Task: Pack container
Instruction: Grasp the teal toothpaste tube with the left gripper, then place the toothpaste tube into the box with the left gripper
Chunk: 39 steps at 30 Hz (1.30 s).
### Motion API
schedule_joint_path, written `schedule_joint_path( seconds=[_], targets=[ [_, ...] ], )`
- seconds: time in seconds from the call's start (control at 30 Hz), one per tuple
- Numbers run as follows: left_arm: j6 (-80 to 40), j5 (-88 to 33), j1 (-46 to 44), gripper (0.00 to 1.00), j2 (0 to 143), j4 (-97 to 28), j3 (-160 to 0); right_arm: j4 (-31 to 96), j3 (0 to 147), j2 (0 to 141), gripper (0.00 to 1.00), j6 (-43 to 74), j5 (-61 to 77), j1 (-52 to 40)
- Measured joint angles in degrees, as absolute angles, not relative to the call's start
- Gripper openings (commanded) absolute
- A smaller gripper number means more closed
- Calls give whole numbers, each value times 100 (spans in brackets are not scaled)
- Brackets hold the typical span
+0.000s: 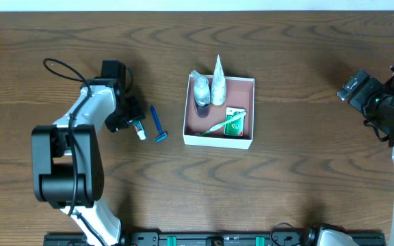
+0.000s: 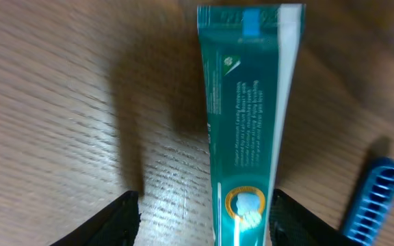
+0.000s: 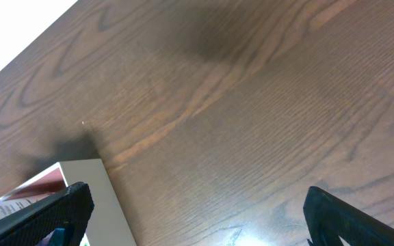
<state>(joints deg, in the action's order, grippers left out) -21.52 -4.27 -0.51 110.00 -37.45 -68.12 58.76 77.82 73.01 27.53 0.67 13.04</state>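
The left gripper (image 2: 204,215) straddles the tube (image 2: 248,102) with fingers spread, seemingly to pinch it clear of the razor (image 2: 371,198) just beside, while the container (image 1: 217,141) sits mid-table, part-filled, and the right gripper (image 3: 197,208) idles open, well apart

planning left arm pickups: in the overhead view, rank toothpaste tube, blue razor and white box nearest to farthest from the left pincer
1. Teal toothpaste tube, right at the left pincer.
2. Blue plastic razor, beside the tube.
3. Shallow white-walled square container, mid-table.

Dark wood-grain table (image 1: 306,184), pale strip (image 1: 197,4) along its far edge
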Motion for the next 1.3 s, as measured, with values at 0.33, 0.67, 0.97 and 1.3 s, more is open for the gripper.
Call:
schedule_joint_path(
  seconds=[0.33,0.67,0.97,1.3],
  targets=[
    [-2287,-307,-62,31,11065,-3699,-6834,5876,7782,7301,99,2755,67,1304],
    [-2185,-320,-62,27,10997,-4005,-6840,5876,7782,7301,99,2753,67,1304],
    [-1931,-742,-80,20,9233,-4475,-6862,5876,7782,7301,99,2753,67,1304],
    [-489,-1319,-1573,13,7717,-4174,-6914,5876,7782,7301,99,2755,67,1304]
  ],
)
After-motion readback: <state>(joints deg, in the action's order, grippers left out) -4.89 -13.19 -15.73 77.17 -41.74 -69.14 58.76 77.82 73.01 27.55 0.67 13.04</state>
